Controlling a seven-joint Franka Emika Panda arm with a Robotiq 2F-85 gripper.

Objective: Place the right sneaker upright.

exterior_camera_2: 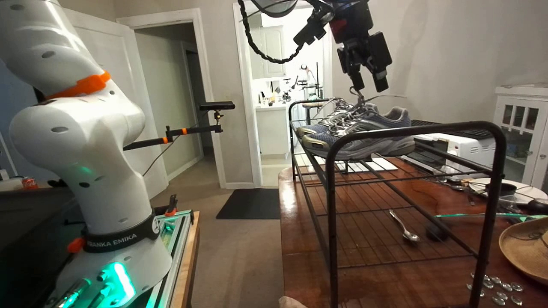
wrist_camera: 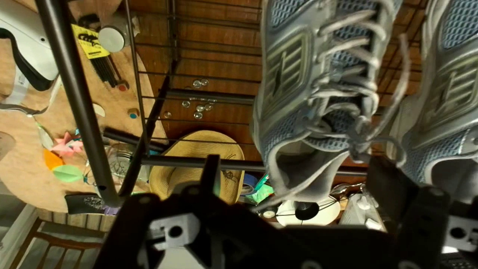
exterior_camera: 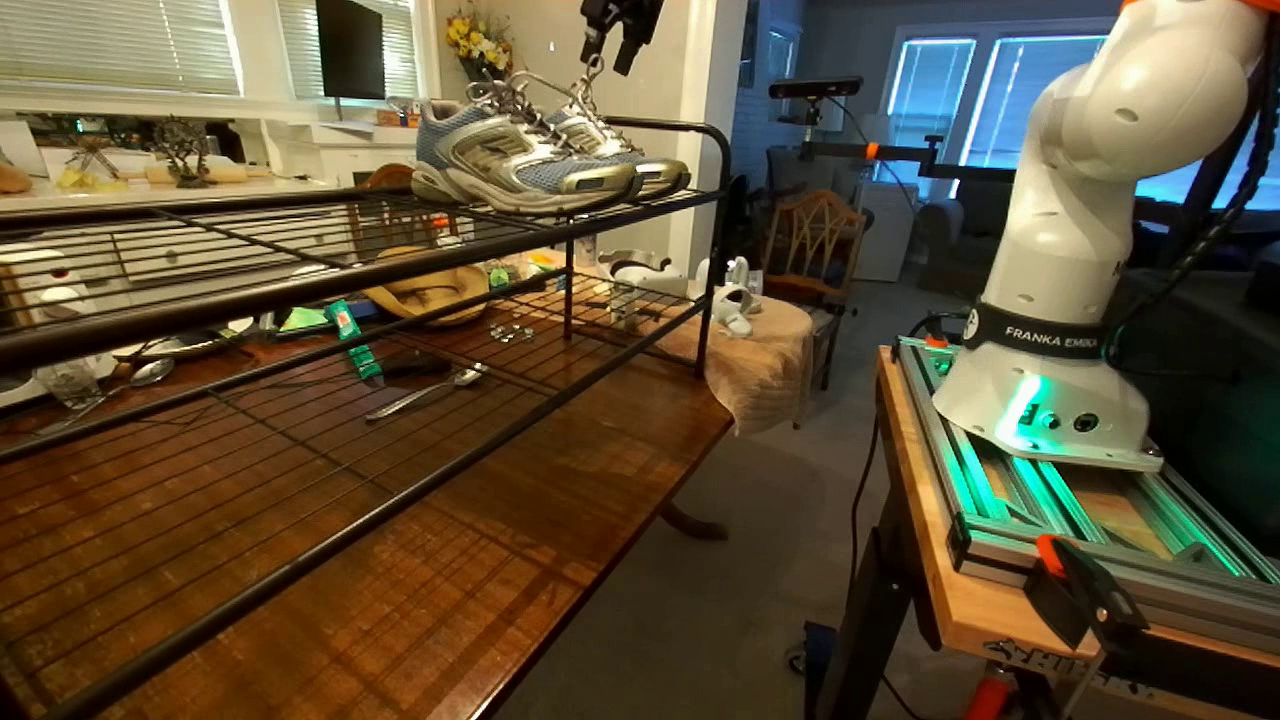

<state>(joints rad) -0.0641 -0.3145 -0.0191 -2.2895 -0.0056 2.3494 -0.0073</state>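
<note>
Two near-identical silver-grey and blue mesh sneakers stand upright, side by side, on the rack's top shelf, toes toward the robot base. I cannot tell for certain which is the right sneaker. One sneaker (wrist_camera: 321,74) fills the middle of the wrist view and is the nearer one in an exterior view (exterior_camera_2: 364,132). Its twin (wrist_camera: 448,97) is cut by the wrist view's right edge and is nearer in an exterior view (exterior_camera: 510,160). My gripper (exterior_camera_2: 369,83) is open and empty above the shoes' laces (wrist_camera: 347,89). A lace loop rises close under the fingertips; contact is unclear.
The black wire rack (exterior_camera: 340,283) stands on a wooden table (exterior_camera: 570,480), its rails around the shoes. Below and beside are a spoon (exterior_camera_2: 404,229), glass beads (wrist_camera: 199,108), a straw hat (wrist_camera: 194,153) and a white oven (exterior_camera_2: 466,149).
</note>
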